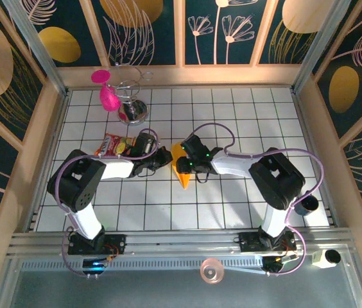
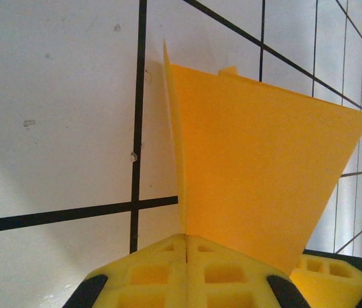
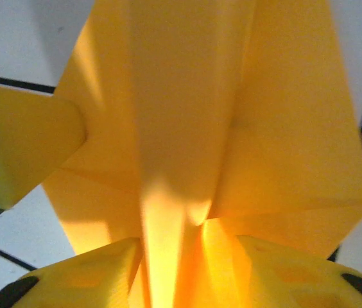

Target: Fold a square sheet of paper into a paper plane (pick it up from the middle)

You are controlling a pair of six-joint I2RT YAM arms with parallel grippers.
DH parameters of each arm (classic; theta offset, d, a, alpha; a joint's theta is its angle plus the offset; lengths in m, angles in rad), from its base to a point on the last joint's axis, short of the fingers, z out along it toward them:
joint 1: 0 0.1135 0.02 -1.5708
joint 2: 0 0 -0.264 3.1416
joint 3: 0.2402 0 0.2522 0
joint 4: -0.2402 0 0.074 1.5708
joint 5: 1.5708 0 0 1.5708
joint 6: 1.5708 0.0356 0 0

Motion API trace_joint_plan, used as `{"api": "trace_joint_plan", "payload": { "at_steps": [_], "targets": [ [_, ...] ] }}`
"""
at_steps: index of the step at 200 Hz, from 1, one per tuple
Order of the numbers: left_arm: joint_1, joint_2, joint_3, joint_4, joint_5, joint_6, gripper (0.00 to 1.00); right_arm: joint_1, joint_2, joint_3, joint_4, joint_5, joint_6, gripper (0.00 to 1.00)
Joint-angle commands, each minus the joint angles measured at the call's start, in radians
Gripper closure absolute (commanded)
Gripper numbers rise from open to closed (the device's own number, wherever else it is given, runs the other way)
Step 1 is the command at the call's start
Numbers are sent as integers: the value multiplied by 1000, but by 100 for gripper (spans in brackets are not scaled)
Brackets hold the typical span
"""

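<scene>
I am pinching the slim, pointed paper plane (image 1: 182, 174) of plain orange-yellow paper at mid-table, my left gripper (image 1: 166, 156) closing on its left side and my right gripper (image 1: 187, 163) on its right, its long axis pointing tip-first toward my bases.

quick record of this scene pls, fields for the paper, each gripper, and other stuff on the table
paper plane: orange-yellow, folded, pointed tip toward the near edge, held mid-table
left gripper: shut on the paper plane's edge
right gripper: closing on the paper plane, folds between its pads
snack packet: lying left of the left gripper
far side: pink object beside a metal stand
</scene>
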Motion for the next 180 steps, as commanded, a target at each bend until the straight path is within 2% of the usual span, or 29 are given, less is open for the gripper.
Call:
{"api": "trace_joint_plan", "payload": {
  "at_steps": [1, 55, 106, 148, 180],
  "targets": [
    [-5, 11, 19, 3, 12, 13, 100, 9, -50, 7, -40, 88, 41, 62],
    [-4, 13, 20, 11, 20, 7, 100, 9, -31, 4, -21, 19, 60, 70],
    [-4, 7, 20, 5, 15, 6, 96, 13, -10, 5, -26, -2, 72, 71],
    [-5, -10, 26, -11, -11, 9, 86, 15, 3, 10, -39, -21, 73, 72],
    [-3, -35, 27, -50, -61, 19, 73, 17, 12, 17, -65, -14, 87, 73]
  ]
}}
